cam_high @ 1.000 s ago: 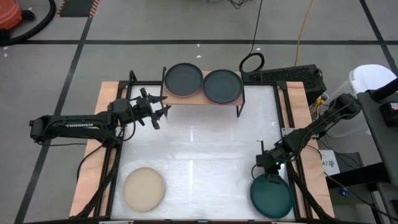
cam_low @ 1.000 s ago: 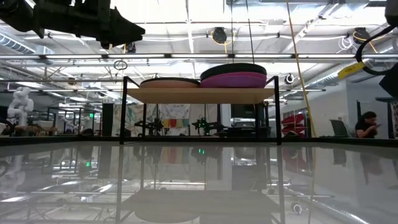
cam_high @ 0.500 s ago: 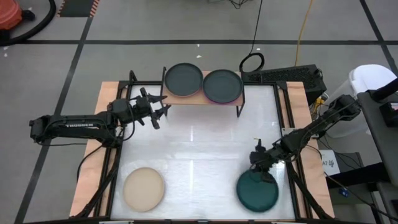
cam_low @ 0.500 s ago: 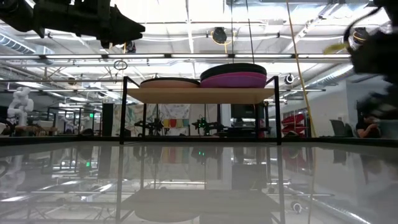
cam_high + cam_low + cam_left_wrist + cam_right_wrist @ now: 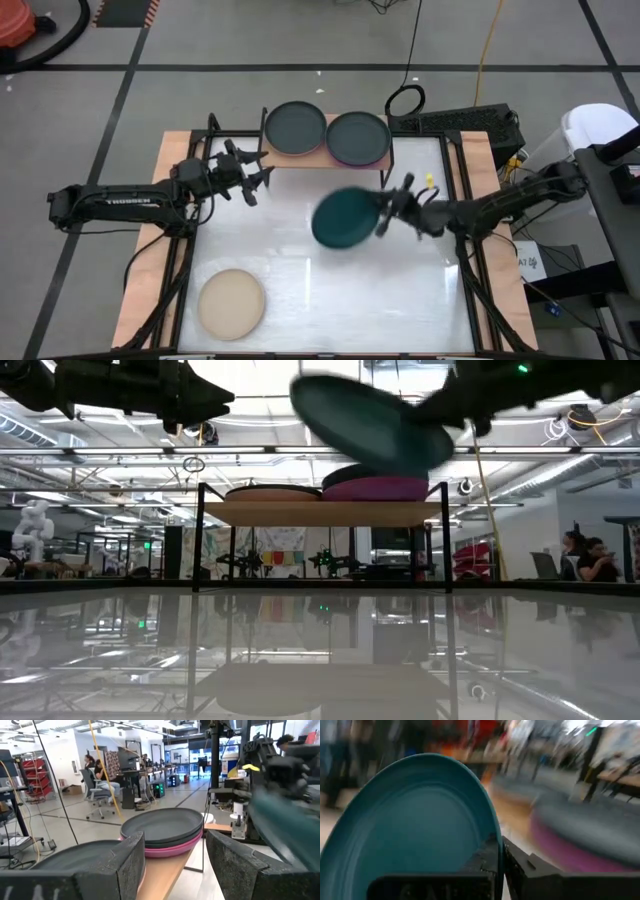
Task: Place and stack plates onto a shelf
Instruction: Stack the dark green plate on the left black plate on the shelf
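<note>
Dark teal plate, pinched at its rim by the right gripper, hangs mid-frame above the table — carrying step, likely next lowering it onto a shelf stack at upper centre — left gripper waits open beside it.

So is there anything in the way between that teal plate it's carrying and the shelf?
Nothing visible blocks it. The right hand holds the teal plate in the air just in front of the shelf, above table level. The left hand waits off by the shelf's other end.
</note>
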{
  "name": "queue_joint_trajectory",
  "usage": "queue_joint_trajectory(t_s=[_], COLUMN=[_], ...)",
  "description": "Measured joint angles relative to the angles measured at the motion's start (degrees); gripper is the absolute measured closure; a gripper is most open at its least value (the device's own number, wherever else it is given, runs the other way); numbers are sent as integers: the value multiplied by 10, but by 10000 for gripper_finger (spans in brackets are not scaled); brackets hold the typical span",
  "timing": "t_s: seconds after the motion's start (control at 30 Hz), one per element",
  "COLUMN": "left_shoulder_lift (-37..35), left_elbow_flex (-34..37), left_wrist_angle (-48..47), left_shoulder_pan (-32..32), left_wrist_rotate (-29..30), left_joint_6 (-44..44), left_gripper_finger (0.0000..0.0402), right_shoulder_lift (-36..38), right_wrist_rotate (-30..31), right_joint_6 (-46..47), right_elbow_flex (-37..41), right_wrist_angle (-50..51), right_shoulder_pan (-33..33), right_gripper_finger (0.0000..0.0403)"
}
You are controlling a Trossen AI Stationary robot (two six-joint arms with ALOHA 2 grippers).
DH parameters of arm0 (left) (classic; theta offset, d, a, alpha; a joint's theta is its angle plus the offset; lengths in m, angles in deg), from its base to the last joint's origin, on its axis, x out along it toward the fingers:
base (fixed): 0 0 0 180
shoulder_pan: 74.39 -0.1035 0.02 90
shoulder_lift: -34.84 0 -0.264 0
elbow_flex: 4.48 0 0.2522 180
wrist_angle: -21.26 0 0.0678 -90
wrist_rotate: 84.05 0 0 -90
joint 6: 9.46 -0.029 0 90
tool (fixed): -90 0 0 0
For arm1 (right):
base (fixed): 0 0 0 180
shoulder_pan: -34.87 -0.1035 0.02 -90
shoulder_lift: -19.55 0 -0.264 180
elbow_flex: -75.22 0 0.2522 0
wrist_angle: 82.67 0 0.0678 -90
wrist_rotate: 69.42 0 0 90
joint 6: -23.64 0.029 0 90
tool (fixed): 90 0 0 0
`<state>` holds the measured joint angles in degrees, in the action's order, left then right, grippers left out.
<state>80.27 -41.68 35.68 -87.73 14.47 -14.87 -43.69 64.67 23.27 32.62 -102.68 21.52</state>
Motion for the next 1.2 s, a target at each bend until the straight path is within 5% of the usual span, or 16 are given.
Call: queue_joint_trajectory(t_s=[0.13,0.37,0.53,0.77,1.2], left_shoulder_lift=[0,-4,-34,-103,-102], left_elbow_flex=[0,0,0,0,0], left_wrist_angle=[-1,-11,-38,-78,-140], left_shoulder_pan=[0,-2,-2,0,0], left_wrist_rotate=[0,1,16,54,56], left_joint_6=[14,2,-24,-39,-35], left_gripper_finger=[183,183,183,183,183], right_shoulder_lift=[0,-4,-29,-128,-334], right_wrist_rotate=[-4,-13,-99,-231,-235], right_joint_6=[-33,-2,48,114,107], right_elbow_flex=[0,0,-15,-112,-323], right_wrist_angle=[-136,-204,-269,-266,-164], right_shoulder_pan=[54,143,220,276,315], right_gripper_finger=[402,402,403,403,403])
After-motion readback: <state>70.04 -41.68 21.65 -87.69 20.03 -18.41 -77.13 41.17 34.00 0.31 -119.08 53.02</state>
